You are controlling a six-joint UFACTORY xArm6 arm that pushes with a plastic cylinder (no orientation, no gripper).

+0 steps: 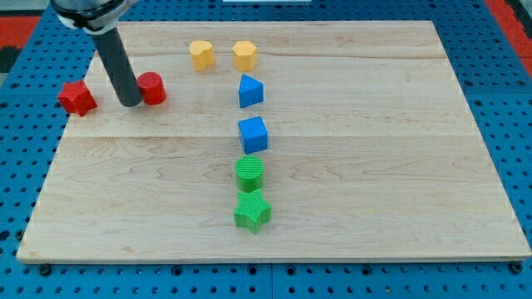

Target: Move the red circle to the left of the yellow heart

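Nearest the frame's bottom sit the green star (252, 211) and green circle (248, 173), with two blue blocks above them. In the upper left, my tip (130, 103), a bare rod with nothing to open or close, touches the red circle (152, 88) on its left. I should push rightward and slightly upward, stopping short of the yellow heart (201, 54).

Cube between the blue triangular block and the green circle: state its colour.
Blue. The cube shows clearly in the camera view, the only view, mid-board.
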